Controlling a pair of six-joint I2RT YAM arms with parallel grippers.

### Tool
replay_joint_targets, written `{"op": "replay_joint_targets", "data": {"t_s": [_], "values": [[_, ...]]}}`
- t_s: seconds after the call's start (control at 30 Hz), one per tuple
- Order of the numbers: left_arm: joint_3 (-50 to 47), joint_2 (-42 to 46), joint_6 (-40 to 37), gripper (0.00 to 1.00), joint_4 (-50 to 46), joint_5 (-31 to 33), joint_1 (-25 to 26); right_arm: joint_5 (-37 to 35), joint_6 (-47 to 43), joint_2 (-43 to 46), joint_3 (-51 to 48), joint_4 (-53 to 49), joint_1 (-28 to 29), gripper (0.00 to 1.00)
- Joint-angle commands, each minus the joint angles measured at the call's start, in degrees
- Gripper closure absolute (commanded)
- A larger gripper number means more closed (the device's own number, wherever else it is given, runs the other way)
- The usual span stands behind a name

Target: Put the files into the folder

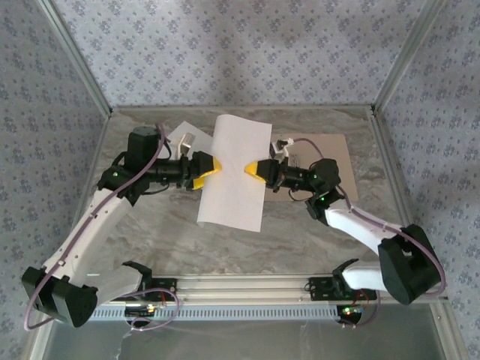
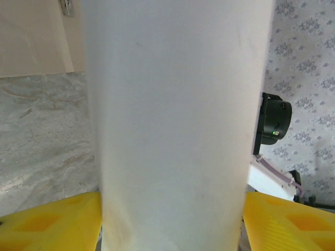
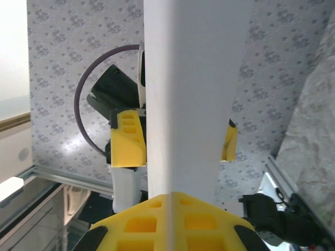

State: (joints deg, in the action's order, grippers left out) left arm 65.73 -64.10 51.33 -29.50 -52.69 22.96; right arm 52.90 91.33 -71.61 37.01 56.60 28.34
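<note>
Paper hung in the air between the two arms: a white sheet [image 1: 234, 172], its long axis running crosswise to the line on which the jaws faced one another. The right gripper [image 1: 253, 171] had its jaws pressed together on the sheet's edge; in the right wrist view the yellow fingers met with the paper caught in their seam. Opposite, the left gripper [image 1: 216, 169] had its jaws spread wide, one finger off each side of the sheet and seemingly neither pinching it, so the right arm alone appeared to carry the paper.

The folder [image 1: 339, 150] lay flat on the worktop [image 1: 292, 236] behind the right jaws, beside that arm's wrist and well apart from the left jaws. A second sheet [image 1: 176, 135] lay behind the left jaws. The right arm was the nearer to the folder. It would probably need to draw the sheet back toward its own side and lay it down flat there.
</note>
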Motion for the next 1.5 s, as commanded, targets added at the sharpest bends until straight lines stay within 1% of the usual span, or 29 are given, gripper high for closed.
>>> {"op": "replay_joint_targets", "data": {"t_s": [0.0, 0.03, 0.07, 0.1, 0.13, 0.17, 0.27, 0.33, 0.43, 0.57, 0.67, 0.8, 0.87, 0.93, 1.07, 1.13, 1.2, 1.27, 1.4, 1.47], "values": [[3.16, 0.46, -2.92, 0.21, -2.18, 0.54, 0.23, 2.70, -13.75, 6.48, 3.96, -21.12, -1.97, 1.00], [3.25, 0.55, -3.31, 0.19, -2.46, 0.82, 0.23, 2.61, -20.07, 8.53, 5.85, -31.28, -2.49, 1.00], [3.62, 0.57, -4.07, 0.18, -3.22, 1.37, 0.24, 1.97, -27.32, 10.17, 8.85, -44.19, -2.80, 1.00], [4.06, 0.47, -4.81, 0.16, -4.17, 2.24, 0.24, 0.85, -33.70, 11.17, 11.96, -54.95, -3.06, 1.00], [4.43, 0.31, -5.56, 0.16, -5.11, 2.81, 0.24, -1.27, -40.45, 11.84, 15.02, -65.28, -3.12, 1.00], [4.88, -0.04, -6.37, 0.15, -6.09, 3.69, 0.24, -5.00, -47.33, 12.11, 19.30, -77.63, -3.27, 1.00], [4.93, -0.94, -7.18, 0.15, -6.66, 6.07, 0.24, -13.91, -54.70, 11.06, 27.36, -97.54, -3.45, 1.00], [4.68, -1.69, -7.64, 0.15, -6.63, 8.27, 0.25, -20.55, -60.56, 9.59, 32.64, -107.60, -3.53, 1.00], [3.93, -3.20, -7.99, 0.15, -5.69, 11.64, 0.82, -29.69, -65.09, 7.24, 38.39, -118.51, -3.55, 1.00], [3.79, -6.75, -9.21, 0.16, -3.77, 16.88, 3.53, -42.38, -68.11, 4.38, 43.72, -127.95, -3.50, 1.00], [3.98, -10.82, -10.25, 0.17, -2.04, 21.10, 5.96, -49.87, -69.25, 2.91, 46.63, -132.28, -3.49, 1.00], [4.25, -18.49, -10.46, 0.20, 1.18, 25.14, 8.58, -54.59, -70.24, 3.01, 48.66, -134.56, -3.53, 1.00], [6.48, -23.78, -11.78, 0.21, 1.87, 25.49, 9.88, -55.41, -70.94, 3.40, 49.65, -135.05, -3.54, 1.00], [9.18, -29.45, -13.24, 0.22, 1.74, 27.37, 11.14, -55.50, -71.38, 3.89, 50.31, -135.17, -3.54, 1.00], [15.95, -39.50, -14.84, 0.29, 0.91, 30.88, 13.19, -54.18, -71.73, 5.07, 51.86, -135.74, -3.57, 1.00], [19.58, -43.22, -16.00, 0.30, -0.53, 34.24, 14.58, -52.92, -71.69, 5.64, 52.47, -135.96, -3.63, 1.00], [24.43, -47.29, -18.65, 0.31, -4.63, 39.85, 16.18, -51.92, -71.64, 6.17, 52.81, -135.96, -3.61, 1.00], [28.74, -51.03, -20.35, 0.31, -8.03, 44.18, 17.53, -51.29, -71.64, 6.32, 53.13, -136.20, -3.64, 1.00], [32.18, -55.67, -19.76, 0.32, -7.00, 44.79, 18.86, -50.74, -71.56, 6.42, 54.12, -136.08, -3.73, 1.00], [33.90, -57.59, -19.36, 0.35, -6.91, 44.91, 19.56, -50.95, -71.56, 6.40, 54.63, -135.80, -3.64, 1.00]]}}
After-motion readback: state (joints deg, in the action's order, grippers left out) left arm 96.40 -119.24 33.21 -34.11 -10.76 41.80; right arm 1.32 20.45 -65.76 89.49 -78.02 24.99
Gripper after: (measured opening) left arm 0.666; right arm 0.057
